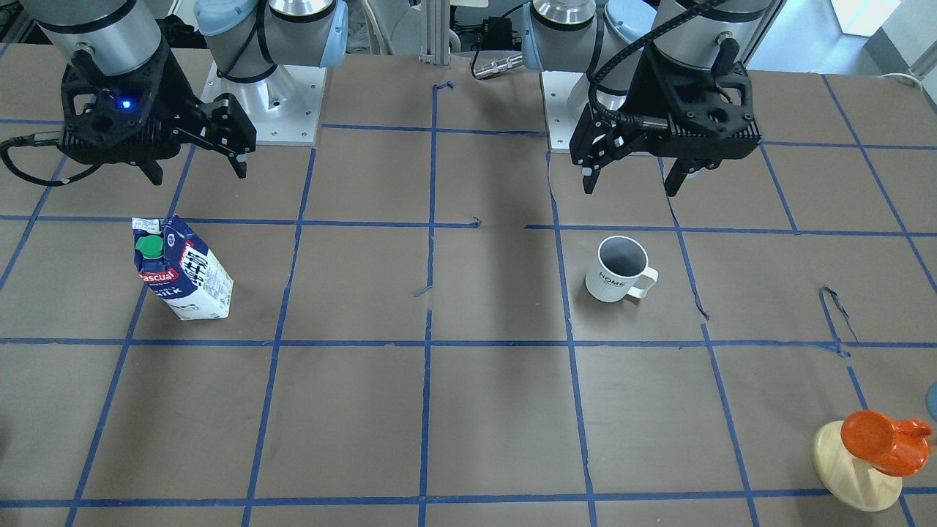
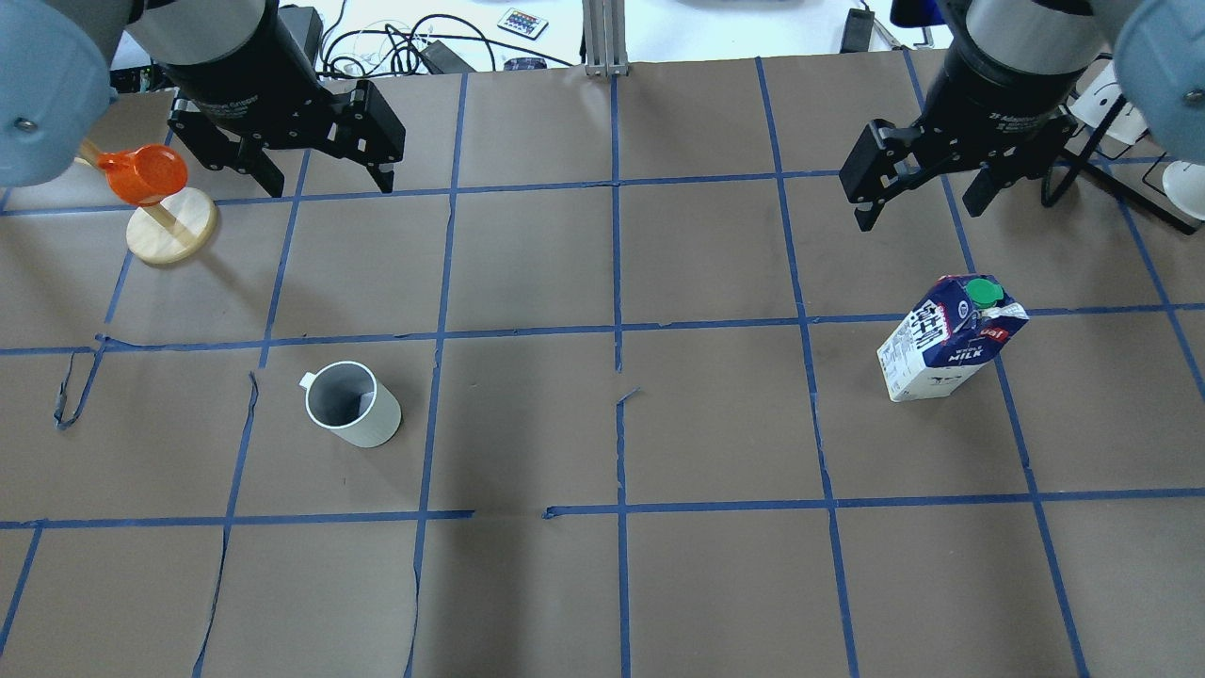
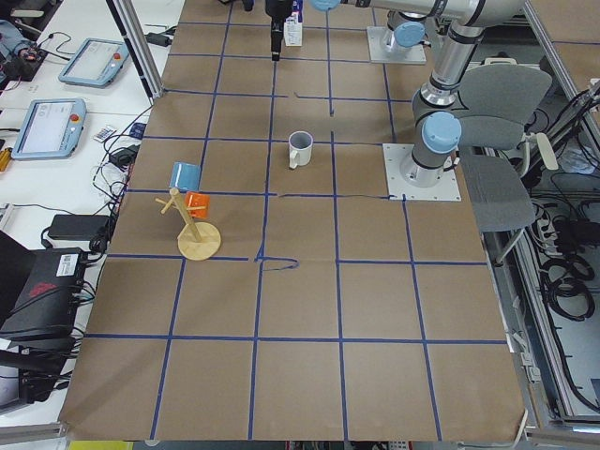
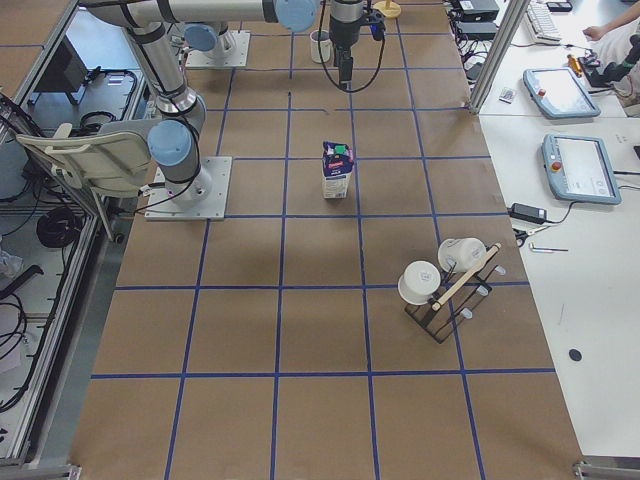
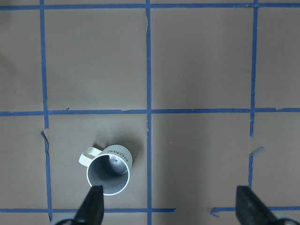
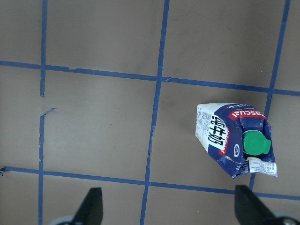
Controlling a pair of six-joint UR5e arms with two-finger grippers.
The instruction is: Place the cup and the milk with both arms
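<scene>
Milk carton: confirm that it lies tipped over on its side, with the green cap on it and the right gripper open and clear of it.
Not right. The milk carton is not tipped over: it stands upright, as the exterior right view shows. The rest holds: the green cap is on it, and the right gripper is open and clear of it.

left claw (image 5: 171, 208): two fingers (image 5: 95, 204) spread wide at the view's bottom edge | white mug (image 5: 108, 174): upright on table (image 5: 201, 61), grey inside, "HOME" on its side, handle toward upper left, rim just beside one fingertip | blue tape grid (image 5: 148, 93): torn in places
</scene>
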